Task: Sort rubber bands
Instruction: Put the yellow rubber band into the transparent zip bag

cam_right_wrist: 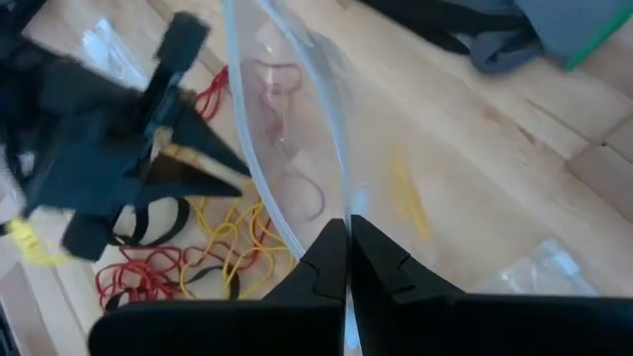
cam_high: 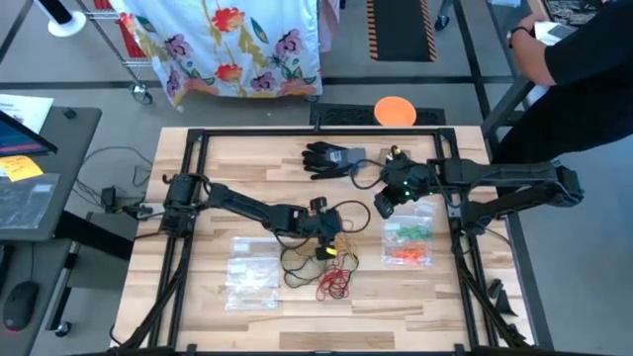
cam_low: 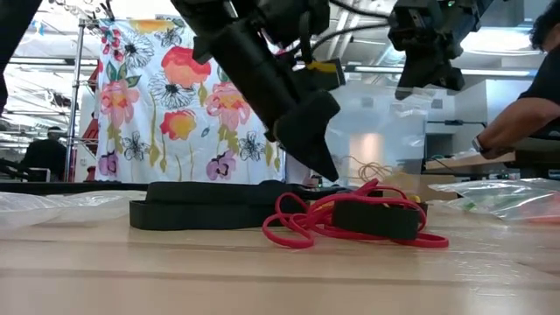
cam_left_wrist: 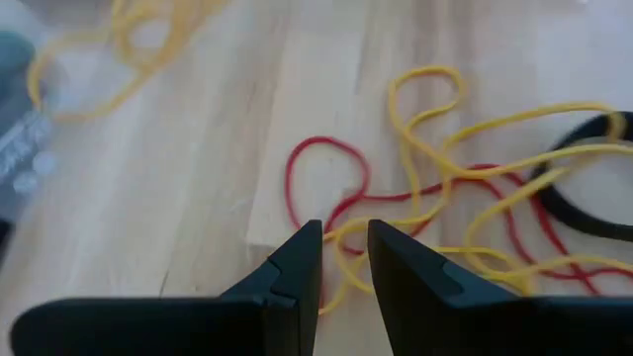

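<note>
A loose pile of rubber bands (cam_high: 332, 271) in red, yellow and black lies on the wooden table near its middle. My left gripper (cam_left_wrist: 344, 232) slants down over the pile with its fingers a little apart. A yellow band (cam_left_wrist: 340, 265) runs under the gap, beside a red band (cam_left_wrist: 326, 148). My right gripper (cam_right_wrist: 346, 222) hangs higher, right of the pile, and is shut on a clear plastic bag (cam_high: 407, 240) that holds yellow bands. The black glove (cam_high: 331, 158) lies flat at the far side. My left gripper's fingers stand either side of the yellow band; whether they touch it, I cannot tell. My right gripper pinches the clear bag's upper edge (cam_right_wrist: 334, 203) between its two shut fingers, slanting down from above. The bag hangs below the fingers, and its lower part (cam_high: 409, 255) hangs above the table.
A second clear bag (cam_high: 252, 279) lies flat at the near left. An orange disc (cam_high: 396, 111) sits beyond the far edge. A person's arm (cam_high: 554, 49) reaches in at the far right. Bare wood lies along the near edge.
</note>
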{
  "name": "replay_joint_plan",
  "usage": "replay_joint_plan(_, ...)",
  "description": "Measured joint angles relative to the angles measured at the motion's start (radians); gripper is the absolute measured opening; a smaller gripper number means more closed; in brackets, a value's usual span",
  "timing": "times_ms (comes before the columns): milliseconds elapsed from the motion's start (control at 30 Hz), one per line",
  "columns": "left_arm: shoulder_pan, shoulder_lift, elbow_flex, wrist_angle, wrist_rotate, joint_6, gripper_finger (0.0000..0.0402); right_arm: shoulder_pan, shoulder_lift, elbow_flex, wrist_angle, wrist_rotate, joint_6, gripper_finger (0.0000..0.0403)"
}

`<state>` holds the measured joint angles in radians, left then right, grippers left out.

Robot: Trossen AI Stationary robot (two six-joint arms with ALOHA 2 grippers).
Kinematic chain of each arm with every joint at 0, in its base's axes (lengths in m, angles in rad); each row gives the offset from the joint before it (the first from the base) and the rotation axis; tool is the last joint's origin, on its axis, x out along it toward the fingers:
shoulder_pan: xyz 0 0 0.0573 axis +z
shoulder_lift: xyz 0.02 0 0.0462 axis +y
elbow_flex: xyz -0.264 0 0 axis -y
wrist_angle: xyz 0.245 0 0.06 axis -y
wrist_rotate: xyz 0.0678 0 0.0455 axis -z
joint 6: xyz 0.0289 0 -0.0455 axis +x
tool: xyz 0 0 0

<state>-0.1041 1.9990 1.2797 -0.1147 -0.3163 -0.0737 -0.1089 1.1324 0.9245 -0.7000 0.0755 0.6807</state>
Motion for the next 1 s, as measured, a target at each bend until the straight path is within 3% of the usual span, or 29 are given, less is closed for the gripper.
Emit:
replay_joint_plan(167, 0.003, 0.029, -0.006, 0.037, 0.023, -0.051, 0.0081, 0.000, 0.000, 0.000, -0.004, 0.000, 0.000, 0.0005)
replay_joint_plan(500, -0.009, 0.080, -0.006, 0.080, -0.038, -0.053, 0.0078, 0.013, 0.001, 0.000, -0.002, 0.000, 0.000, 0.0005)
replay_joint_plan(733, -0.010, 0.079, -0.005, 0.043, -0.037, -0.081, 0.0007, 0.017, 0.001, 0.000, -0.004, 0.000, 0.000, 0.0005)
replay_joint_plan(867, -0.028, 0.036, -0.006, 0.015, -0.053, -0.084, 0.0002, 0.018, 0.001, 0.000, -0.006, 0.000, 0.000, 0.0005)
replay_joint_plan(1000, -0.077, -0.085, -0.006, -0.049, -0.122, -0.085, 0.0001, 0.018, 0.001, 0.000, -0.004, 0.000, 0.000, 0.0005)
